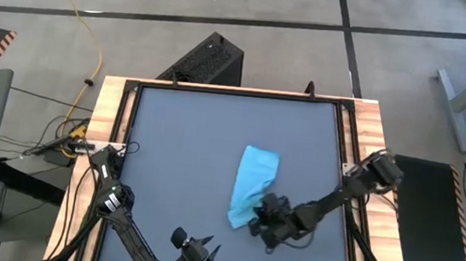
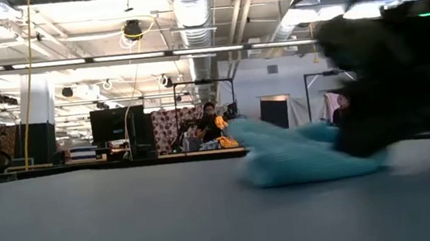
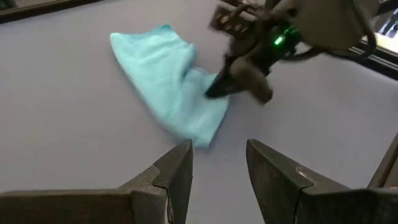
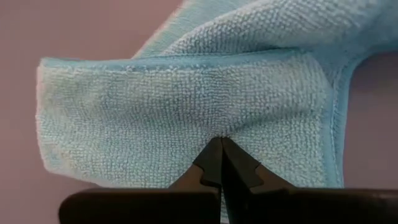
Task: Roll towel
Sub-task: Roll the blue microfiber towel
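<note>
- The right gripper (image 4: 221, 163) is seen with its two dark fingers pressed together tip to tip, with no gap between them; a pinch of the small sky-blue terry-cloth towel (image 4: 186, 118) is puckered at the fingertips, so a fold of the cloth is taken to be nipped there.
- In the high view the right gripper (image 1: 261, 217) is located at the 4 o'clock edge of the towel (image 1: 253, 184), low over the dark grey tabletop (image 1: 180, 143).
- The right arm is extended from its mount at the 3 o'clock edge of the table toward the table's middle.
- The towel is laid in a crumpled, partly folded strip, running from about 12 o'clock to 7 o'clock, slightly to the 4 o'clock side of the table centre.
- A folded-over layer with a stitched hem is shown in the right wrist view; the cloth is not rolled into a cylinder.
- In the low view the towel (image 2: 308, 154) is seen bunched on the tabletop, with the dark mass of the right arm touching it at 3 o'clock.
- The left gripper (image 3: 217, 168) is held partly open with nothing between its fingers; a clear gap is visible.
- In the high view the left gripper (image 1: 204, 256) is positioned near the 6 o'clock edge of the table, well apart from the towel.
- A light wooden frame (image 1: 105, 118) is fitted around the tabletop.
</note>
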Controlling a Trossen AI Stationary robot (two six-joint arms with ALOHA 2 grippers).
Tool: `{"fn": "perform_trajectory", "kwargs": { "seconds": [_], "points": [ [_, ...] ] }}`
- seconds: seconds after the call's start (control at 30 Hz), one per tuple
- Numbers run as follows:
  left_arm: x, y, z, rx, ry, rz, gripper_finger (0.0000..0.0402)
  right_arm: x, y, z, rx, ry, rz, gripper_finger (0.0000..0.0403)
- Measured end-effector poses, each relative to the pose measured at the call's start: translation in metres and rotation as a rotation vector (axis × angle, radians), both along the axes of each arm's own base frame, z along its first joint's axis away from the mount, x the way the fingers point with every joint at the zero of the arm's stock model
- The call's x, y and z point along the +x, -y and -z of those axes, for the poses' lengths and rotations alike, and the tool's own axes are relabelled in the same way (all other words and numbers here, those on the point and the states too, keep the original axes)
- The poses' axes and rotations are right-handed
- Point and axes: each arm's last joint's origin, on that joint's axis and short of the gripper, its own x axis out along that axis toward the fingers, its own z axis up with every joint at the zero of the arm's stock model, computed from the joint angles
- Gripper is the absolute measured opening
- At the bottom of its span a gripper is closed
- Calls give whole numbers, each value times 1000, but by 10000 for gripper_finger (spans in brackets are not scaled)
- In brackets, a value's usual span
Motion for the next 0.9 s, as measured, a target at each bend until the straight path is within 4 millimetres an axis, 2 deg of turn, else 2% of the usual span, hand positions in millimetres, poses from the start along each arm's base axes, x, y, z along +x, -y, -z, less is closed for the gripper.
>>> {"fn": "perform_trajectory", "kwargs": {
  "seconds": [0.1,0.2,0.33,0.47,0.57,0.67,0.8,0.9],
  "points": [
    [-4,1,0,2,-16,1,139,23,-1,-5,-35,-38,-64,24],
    [-10,4,1,-10,-24,-2,139,28,-3,-14,-81,-99,-55,22],
    [-17,8,0,-22,-13,-5,139,16,-2,-16,-156,-184,-35,22],
    [-18,9,0,-24,-6,-7,139,7,-10,-13,-145,-238,-87,26],
    [-17,8,0,-16,0,-7,139,0,-21,-12,-146,-232,-124,27],
    [-17,8,0,-4,7,-3,139,-8,-32,-13,-94,-198,-88,27],
    [-17,8,0,-5,7,-3,139,-13,-37,-16,-63,-145,-20,34],
    [-17,8,0,-4,8,-3,139,-16,-41,-20,-67,-136,-45,48]
  ]
}}
